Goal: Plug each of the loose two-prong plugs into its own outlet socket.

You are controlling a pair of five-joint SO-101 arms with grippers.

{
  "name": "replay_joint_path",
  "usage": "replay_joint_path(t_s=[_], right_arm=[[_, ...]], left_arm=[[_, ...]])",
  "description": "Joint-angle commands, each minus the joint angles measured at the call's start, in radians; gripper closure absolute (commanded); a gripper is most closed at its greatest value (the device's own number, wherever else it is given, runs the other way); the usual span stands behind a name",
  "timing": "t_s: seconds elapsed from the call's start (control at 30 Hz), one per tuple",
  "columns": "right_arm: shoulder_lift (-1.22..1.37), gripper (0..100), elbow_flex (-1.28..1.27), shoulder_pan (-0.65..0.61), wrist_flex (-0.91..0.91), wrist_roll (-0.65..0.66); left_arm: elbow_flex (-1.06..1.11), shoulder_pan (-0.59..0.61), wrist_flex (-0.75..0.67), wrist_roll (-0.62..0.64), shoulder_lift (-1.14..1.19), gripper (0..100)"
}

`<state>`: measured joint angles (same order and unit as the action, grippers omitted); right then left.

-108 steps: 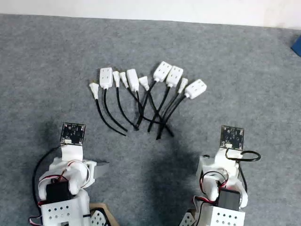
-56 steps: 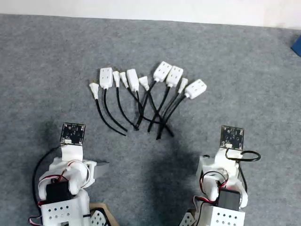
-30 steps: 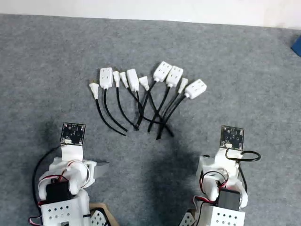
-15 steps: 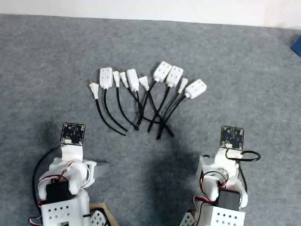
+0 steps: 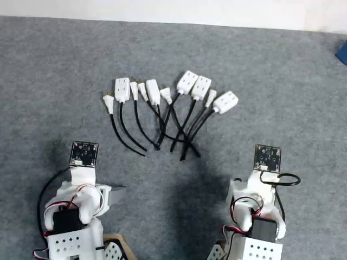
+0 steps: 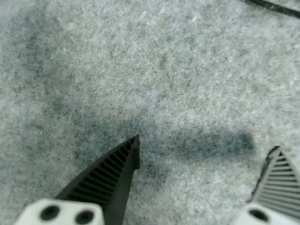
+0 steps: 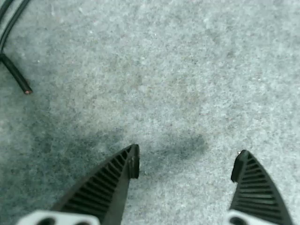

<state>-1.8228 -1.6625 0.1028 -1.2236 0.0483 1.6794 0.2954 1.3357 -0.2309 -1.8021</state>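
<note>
Several white outlet sockets, such as one (image 5: 122,89) at the left and one (image 5: 225,102) at the right, lie fanned out on the grey carpet with short black cords. Small white two-prong plugs (image 5: 108,103) (image 5: 166,95) lie loose between them, none inserted. The cords cross near the middle (image 5: 179,138). My left arm (image 5: 81,206) and right arm (image 5: 260,216) sit at the near edge, well short of the cluster. The left gripper (image 6: 206,147) hangs open over bare carpet. The right gripper (image 7: 187,157) is open too, holding nothing, with a cut cord end (image 7: 16,75) lying off to one side of it.
A blue object (image 5: 342,52) pokes in at the far right edge. A pale strip (image 5: 173,11) borders the carpet at the back. A black cord (image 6: 276,4) crosses the corner of the left wrist view. Open carpet lies between the arms and the cords.
</note>
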Motion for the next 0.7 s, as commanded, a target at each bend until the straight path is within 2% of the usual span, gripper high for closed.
replay_joint_path(t_s=[0.0,0.43,0.67], right_arm=[[-0.002,68.3,-0.151,0.012,-0.012,0.008],[-0.002,68.3,-0.151,0.008,-0.01,0.005],[-0.002,68.3,-0.151,0.013,0.114,0.008]], left_arm=[[0.018,0.002,0.009,0.005,-0.007,60],[0.018,-0.002,-0.011,0.006,-0.008,60],[0.018,0.004,-0.321,0.005,-0.008,60]])
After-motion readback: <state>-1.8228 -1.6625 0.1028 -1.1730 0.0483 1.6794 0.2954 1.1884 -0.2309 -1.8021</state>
